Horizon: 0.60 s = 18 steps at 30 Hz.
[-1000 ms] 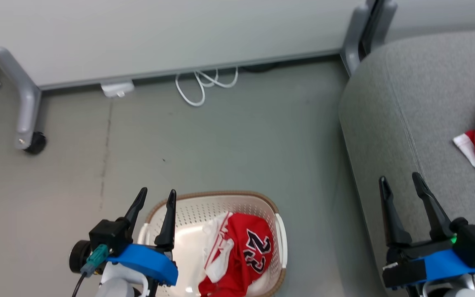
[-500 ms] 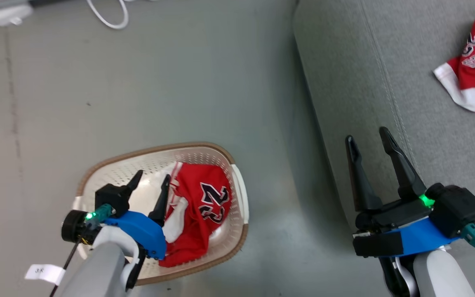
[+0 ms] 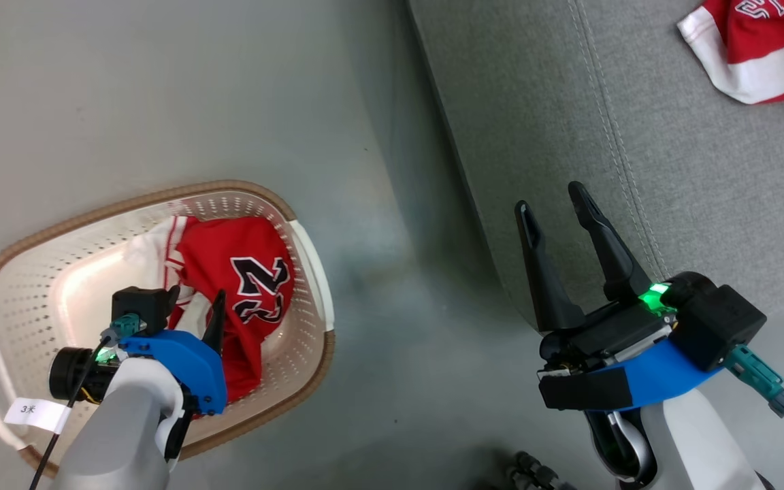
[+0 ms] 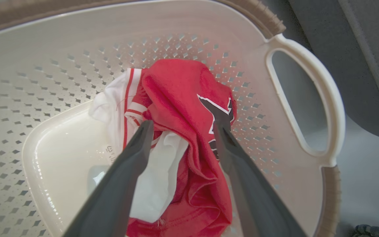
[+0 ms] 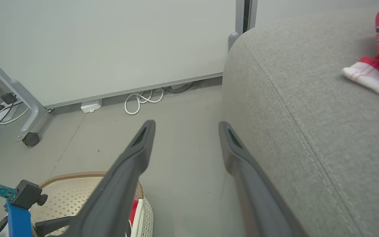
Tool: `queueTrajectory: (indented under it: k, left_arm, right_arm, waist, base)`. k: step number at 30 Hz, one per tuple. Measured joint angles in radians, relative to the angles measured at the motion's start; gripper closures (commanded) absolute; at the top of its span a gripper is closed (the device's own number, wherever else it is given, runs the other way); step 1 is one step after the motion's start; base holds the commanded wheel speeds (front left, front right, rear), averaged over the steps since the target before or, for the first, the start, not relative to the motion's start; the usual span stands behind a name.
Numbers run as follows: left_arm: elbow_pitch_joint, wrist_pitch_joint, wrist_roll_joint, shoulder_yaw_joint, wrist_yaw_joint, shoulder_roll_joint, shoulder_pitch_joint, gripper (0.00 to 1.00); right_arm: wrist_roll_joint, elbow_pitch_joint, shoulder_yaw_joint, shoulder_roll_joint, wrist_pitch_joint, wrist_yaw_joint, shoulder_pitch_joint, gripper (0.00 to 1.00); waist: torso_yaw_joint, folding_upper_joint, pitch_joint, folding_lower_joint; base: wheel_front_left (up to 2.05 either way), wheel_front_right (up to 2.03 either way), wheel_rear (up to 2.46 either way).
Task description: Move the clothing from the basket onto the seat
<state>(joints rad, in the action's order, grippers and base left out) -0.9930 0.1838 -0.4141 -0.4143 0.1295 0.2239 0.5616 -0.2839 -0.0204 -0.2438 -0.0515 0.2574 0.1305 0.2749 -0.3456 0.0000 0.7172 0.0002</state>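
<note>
Left pincer point(image 3: 194, 294) dropped; one basket point(image 3: 31, 272), perhaps two jerseys point(image 3: 235, 248).

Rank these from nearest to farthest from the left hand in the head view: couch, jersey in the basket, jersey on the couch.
1. The jersey in the basket, right at the left hand.
2. The couch, to the right, across the floor.
3. The jersey on the couch, far upper right.

Coiled white cable point(image 5: 142, 99), caster point(image 5: 31, 139), perhaps an adapter point(image 5: 91, 106)
</note>
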Motion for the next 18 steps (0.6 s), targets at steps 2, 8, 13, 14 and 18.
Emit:
queueTrajectory:
  k: [2, 8, 13, 14, 18]
  left_arm:
    - [-0.013, -0.007, -0.002, 0.001, 0.000, 0.007, 0.004, 0.00]
    - [-0.043, -0.035, -0.009, 0.000, -0.002, 0.025, 0.025, 0.00]
    - [-0.057, -0.060, -0.014, 0.004, -0.041, 0.029, 0.048, 0.00]
    - [-0.059, -0.065, -0.019, 0.006, -0.042, 0.029, 0.050, 0.00]
    - [-0.068, -0.087, -0.025, 0.006, -0.051, 0.032, 0.063, 0.00]
  right_arm:
    - [-0.011, -0.001, -0.015, 0.000, 0.001, 0.000, 0.011, 0.00]
    - [-0.046, 0.011, -0.040, 0.000, 0.003, 0.000, 0.028, 0.00]
    - [-0.063, 0.023, -0.051, 0.000, 0.004, 0.000, 0.030, 0.00]
    - [-0.066, 0.026, -0.054, 0.000, 0.004, 0.000, 0.030, 0.00]
    - [-0.075, 0.033, -0.062, 0.000, 0.004, 0.000, 0.035, 0.00]
  waist:
    - [-0.019, 0.0000, 0.021, 0.0000]
    - [-0.065, 0.0000, 0.070, 0.0000]
    - [-0.090, 0.0000, 0.098, 0.0000]
    - [-0.094, 0.0000, 0.102, 0.0000]
    - [-0.105, 0.0000, 0.117, -0.0001]
  base:
    - [0.00, 0.00, 0.00]
    - [0.00, 0.00, 0.00]
    - [0.00, 0.00, 0.00]
    - [0.00, 0.00, 0.00]
    - [0.00, 0.00, 0.00]
